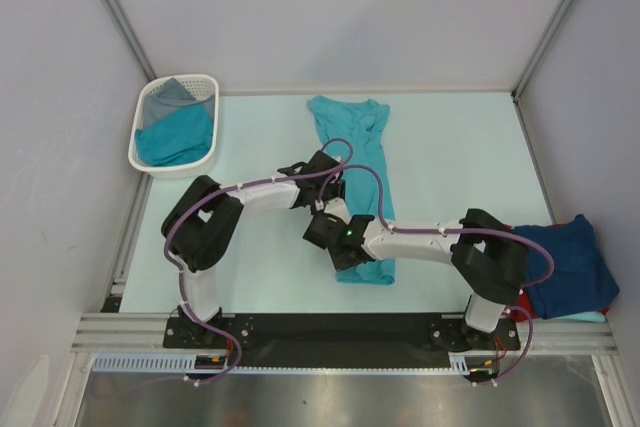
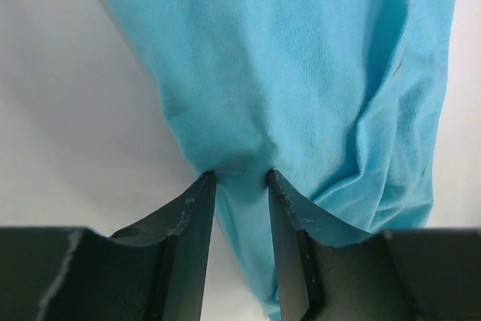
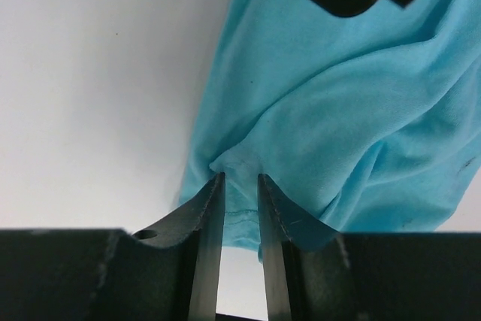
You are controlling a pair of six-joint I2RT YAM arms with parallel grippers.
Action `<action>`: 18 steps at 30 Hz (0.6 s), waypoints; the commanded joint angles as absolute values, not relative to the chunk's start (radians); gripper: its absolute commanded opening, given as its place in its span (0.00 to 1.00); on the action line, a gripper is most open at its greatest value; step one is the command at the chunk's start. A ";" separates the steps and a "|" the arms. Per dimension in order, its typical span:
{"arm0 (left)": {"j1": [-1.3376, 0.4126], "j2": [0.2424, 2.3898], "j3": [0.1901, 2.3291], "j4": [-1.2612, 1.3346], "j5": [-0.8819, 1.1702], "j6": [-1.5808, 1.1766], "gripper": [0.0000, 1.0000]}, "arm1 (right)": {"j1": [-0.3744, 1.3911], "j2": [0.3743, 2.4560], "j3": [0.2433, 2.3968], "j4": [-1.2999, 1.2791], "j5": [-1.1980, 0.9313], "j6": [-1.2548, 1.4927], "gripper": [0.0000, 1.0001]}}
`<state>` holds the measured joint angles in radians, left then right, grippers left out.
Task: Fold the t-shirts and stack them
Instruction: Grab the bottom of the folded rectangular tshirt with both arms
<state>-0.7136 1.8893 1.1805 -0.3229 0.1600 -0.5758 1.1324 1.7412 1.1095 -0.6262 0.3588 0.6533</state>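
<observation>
A teal t-shirt (image 1: 355, 147) lies folded into a narrow strip down the middle of the table, collar end far from me. My left gripper (image 1: 330, 187) is at its left edge about halfway along. In the left wrist view the gripper (image 2: 238, 178) has a pinch of the teal cloth (image 2: 316, 73) puckered between its fingertips. My right gripper (image 1: 330, 228) is at the same edge, nearer the hem. In the right wrist view that gripper (image 3: 240, 178) stands narrow, with a raised fold of the hem (image 3: 338, 125) caught between the pads.
A white slotted basket (image 1: 213, 119) at the far left holds a teal shirt (image 1: 178, 137) and a grey one (image 1: 172, 93). At the near right edge a navy shirt (image 1: 565, 267) lies on top of a red one (image 1: 522, 311). Grey walls enclose the table.
</observation>
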 commanded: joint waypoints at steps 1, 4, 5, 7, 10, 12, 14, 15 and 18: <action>-0.735 1.899 1.189 -0.339 0.143 -0.563 0.40 | 1.092 1.759 1.101 -0.555 0.362 0.652 0.29; -0.735 1.902 1.190 -0.339 0.144 -0.565 0.40 | 1.085 1.769 1.086 -0.545 0.354 0.653 0.29; -0.735 1.902 1.190 -0.339 0.144 -0.565 0.40 | 1.085 1.769 1.083 -0.540 0.351 0.653 0.26; -0.735 1.904 1.189 -0.341 0.144 -0.565 0.40 | 1.080 1.767 1.074 -0.535 0.348 0.655 0.21; -0.735 1.907 1.189 -0.341 0.143 -0.565 0.40 | 1.080 1.759 1.069 -0.537 0.348 0.658 0.10; -0.735 1.908 1.190 -0.339 0.144 -0.566 0.40 | 1.080 1.750 1.069 -0.545 0.354 0.660 0.03; -0.736 1.910 1.192 -0.341 0.146 -0.565 0.40 | 1.080 1.744 1.069 -0.548 0.357 0.661 0.00; -0.735 1.911 1.193 -0.339 0.147 -0.566 0.40 | 1.080 1.743 1.068 -0.549 0.359 0.661 0.00; -0.735 1.913 1.197 -0.342 0.150 -0.566 0.40 | 1.083 1.727 1.072 -0.558 0.365 0.663 0.00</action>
